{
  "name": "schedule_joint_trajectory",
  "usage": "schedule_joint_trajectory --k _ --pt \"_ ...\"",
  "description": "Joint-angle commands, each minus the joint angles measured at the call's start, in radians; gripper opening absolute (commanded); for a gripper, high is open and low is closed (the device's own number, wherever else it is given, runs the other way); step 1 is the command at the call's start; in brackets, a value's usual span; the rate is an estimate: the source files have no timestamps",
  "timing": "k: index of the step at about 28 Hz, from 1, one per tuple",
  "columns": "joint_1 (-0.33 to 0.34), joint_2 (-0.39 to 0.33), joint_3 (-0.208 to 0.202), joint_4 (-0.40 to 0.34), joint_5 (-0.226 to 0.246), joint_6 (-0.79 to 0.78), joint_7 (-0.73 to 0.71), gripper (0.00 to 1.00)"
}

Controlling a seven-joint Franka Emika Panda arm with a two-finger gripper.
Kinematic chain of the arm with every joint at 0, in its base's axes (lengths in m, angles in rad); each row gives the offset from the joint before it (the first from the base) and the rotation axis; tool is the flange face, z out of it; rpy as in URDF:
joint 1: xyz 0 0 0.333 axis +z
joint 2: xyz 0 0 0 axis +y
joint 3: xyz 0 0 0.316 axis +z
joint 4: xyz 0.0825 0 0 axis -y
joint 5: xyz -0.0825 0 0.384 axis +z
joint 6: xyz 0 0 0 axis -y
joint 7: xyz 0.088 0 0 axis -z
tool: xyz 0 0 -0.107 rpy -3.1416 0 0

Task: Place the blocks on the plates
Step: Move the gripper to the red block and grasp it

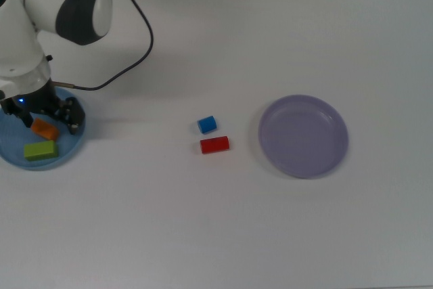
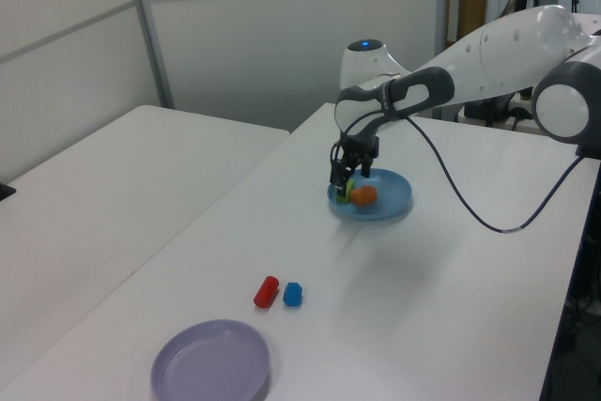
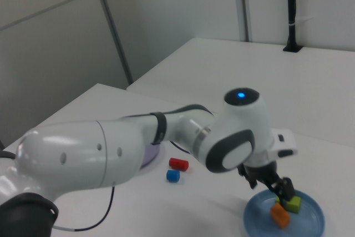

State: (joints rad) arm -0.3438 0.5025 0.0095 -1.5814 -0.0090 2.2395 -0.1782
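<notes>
— Gripper status?
— The gripper (image 1: 47,114) hangs over the light blue plate (image 1: 74,143), fingers spread, holding nothing.
— Blocks?
— Orange block (image 1: 44,128) and green block (image 1: 40,151) lie on that plate. Blue cube (image 1: 207,124) and red block (image 1: 214,145) sit mid-desk, beside the lavender plate (image 1: 304,136).

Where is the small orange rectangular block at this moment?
The small orange rectangular block lies on the round light blue plate at the top view's left edge, just above the green rectangular block, under the open gripper.
</notes>
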Motion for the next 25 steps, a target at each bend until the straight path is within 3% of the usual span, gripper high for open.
schedule_joint_trajectory --k 1,7,12,25 --pt "0.081 -0.064 0.001 -0.035 0.003 -0.049 0.043 1.0" --pt "0.239 -0.065 0.001 -0.037 0.003 -0.058 0.126 1.0" --pt "0.33 -0.062 0.0 -0.037 0.003 -0.064 0.143 1.0" --pt "0.463 0.013 0.0 -0.04 -0.012 -0.051 0.175 1.0"
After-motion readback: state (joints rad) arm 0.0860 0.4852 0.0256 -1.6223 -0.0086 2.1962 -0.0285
